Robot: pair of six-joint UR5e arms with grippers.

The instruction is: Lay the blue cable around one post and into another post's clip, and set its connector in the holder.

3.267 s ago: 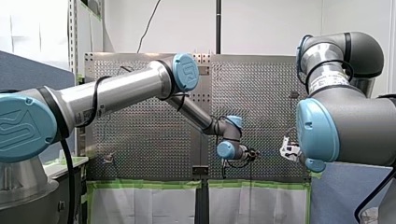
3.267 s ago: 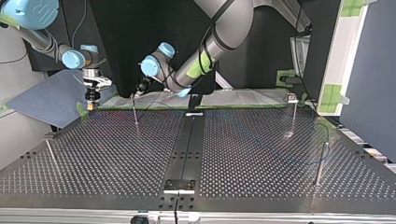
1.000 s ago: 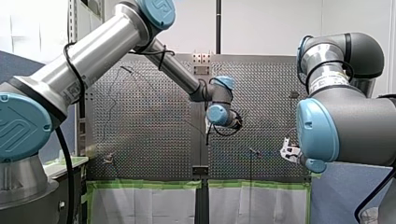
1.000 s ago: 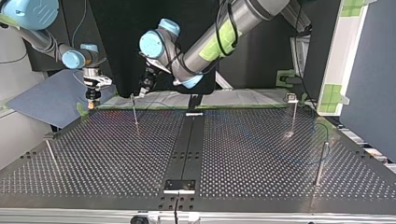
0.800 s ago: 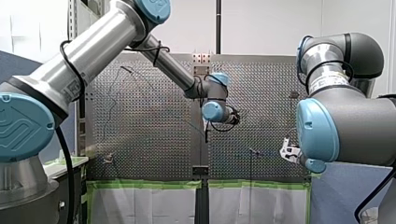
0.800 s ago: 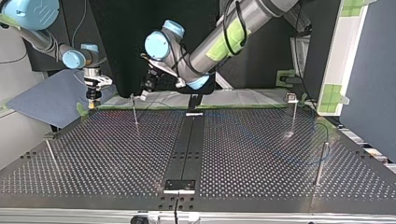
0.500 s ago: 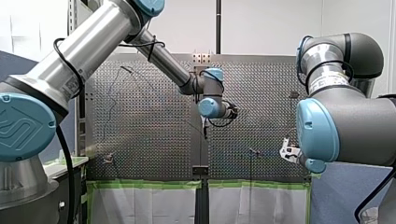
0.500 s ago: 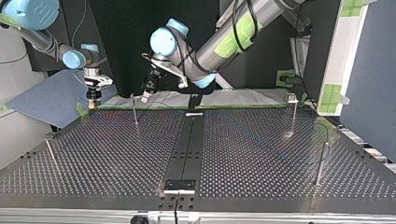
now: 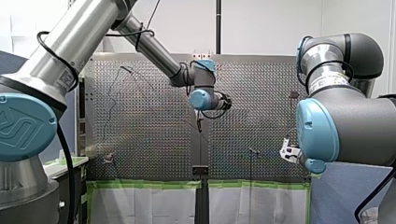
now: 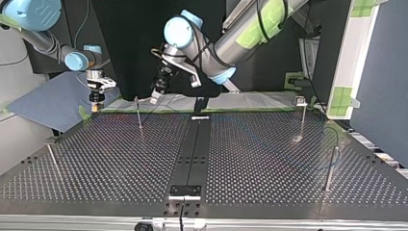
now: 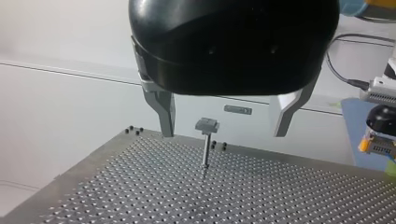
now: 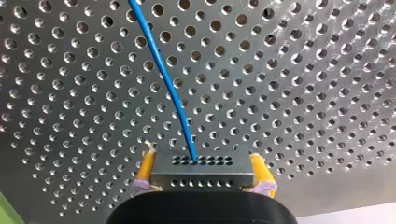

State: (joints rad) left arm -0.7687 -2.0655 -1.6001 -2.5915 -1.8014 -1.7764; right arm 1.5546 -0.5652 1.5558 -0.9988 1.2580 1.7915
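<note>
Your right gripper (image 10: 95,105), upper left of top view, pinches the connector (image 12: 201,173). The blue cable (image 12: 163,74) is judged thin, limp and light: hold it near the connector. Your left gripper (image 11: 225,125) is spread wide, empty.

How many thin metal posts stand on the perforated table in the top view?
4: the far-left post, the far-right post, the near-right post and the near-left post. Others may be hidden.

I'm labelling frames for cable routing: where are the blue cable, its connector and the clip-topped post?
blue cable (image 12: 169,93): right wrist view, middle of its visible run.
connector (image 12: 201,173): right wrist view, its holed front face.
post (image 11: 205,149): left wrist view, midway up its shaft.
</note>
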